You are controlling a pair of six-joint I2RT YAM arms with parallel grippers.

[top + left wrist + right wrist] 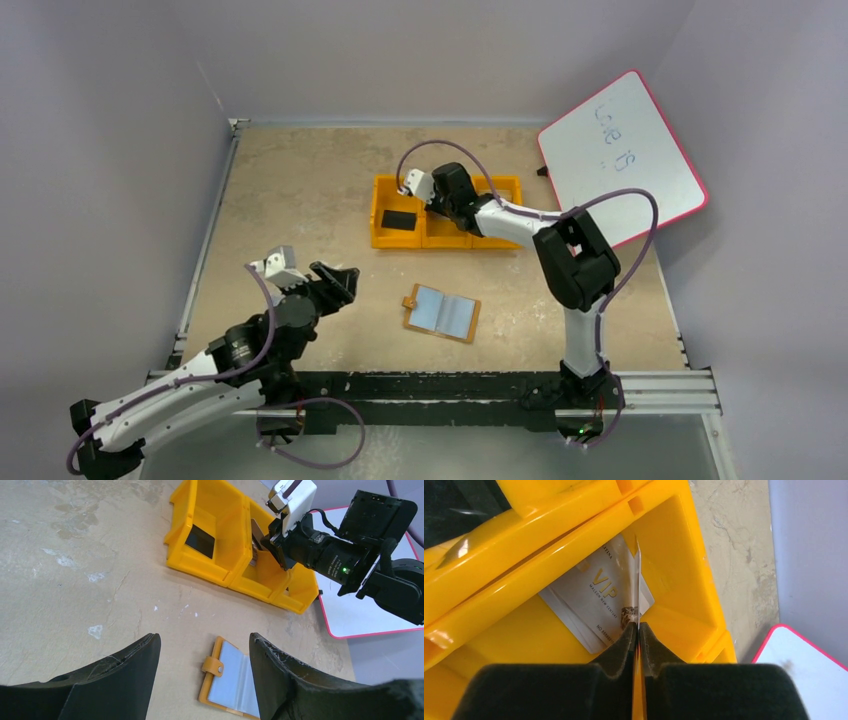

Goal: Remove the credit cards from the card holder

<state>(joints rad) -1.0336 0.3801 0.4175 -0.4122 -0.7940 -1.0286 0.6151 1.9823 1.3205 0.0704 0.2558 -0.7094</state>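
The card holder (442, 313) lies open on the table, tan with pale blue-grey pockets; in the left wrist view (235, 680) its stud tab shows. My left gripper (340, 282) is open and empty, left of the holder; its jaws (204, 637) stand wide apart. My right gripper (440, 205) is over the orange tray's middle compartment, shut on a credit card (638, 580) seen edge-on. That held card also shows in the left wrist view (256, 532). More pale credit cards (594, 605), one marked VIP, lie in the compartment below.
The orange three-compartment tray (385, 238) stands at the back centre, with a black block (398, 220) in its left compartment. A pink-edged whiteboard (620, 160) leans at the back right. Grey walls enclose the table.
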